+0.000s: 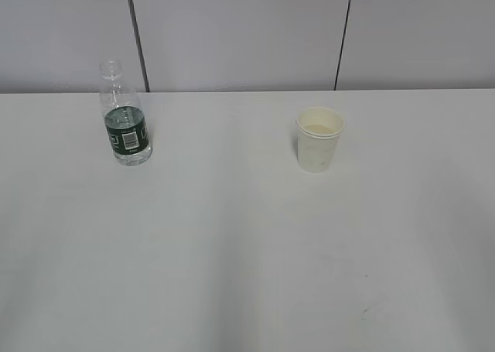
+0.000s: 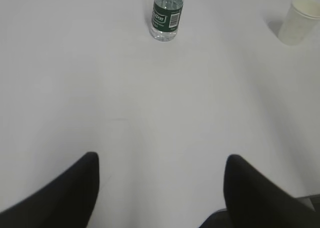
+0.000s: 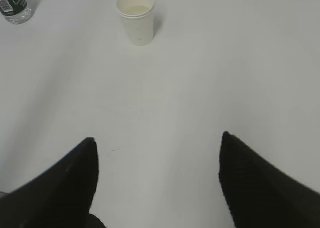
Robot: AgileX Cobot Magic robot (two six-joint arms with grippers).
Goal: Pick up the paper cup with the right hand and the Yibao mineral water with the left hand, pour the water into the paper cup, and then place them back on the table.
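Observation:
The Yibao mineral water [image 1: 126, 125] stands upright and capless on the white table [image 1: 232, 244] at the far left; its green label shows in the left wrist view [image 2: 167, 16] and at a corner of the right wrist view [image 3: 14, 3]. The white paper cup [image 1: 319, 139] stands upright right of centre, also seen as the cup [image 3: 136, 16] and the cup [image 2: 300, 21]. My left gripper [image 2: 162, 160] is open over bare table, well short of the bottle. My right gripper [image 3: 159, 140] is open too, well short of the cup. Neither arm shows in the exterior view.
A grey panelled wall [image 1: 247, 35] rises behind the table's far edge. A few small dark specks [image 1: 366, 312] mark the near right of the tabletop.

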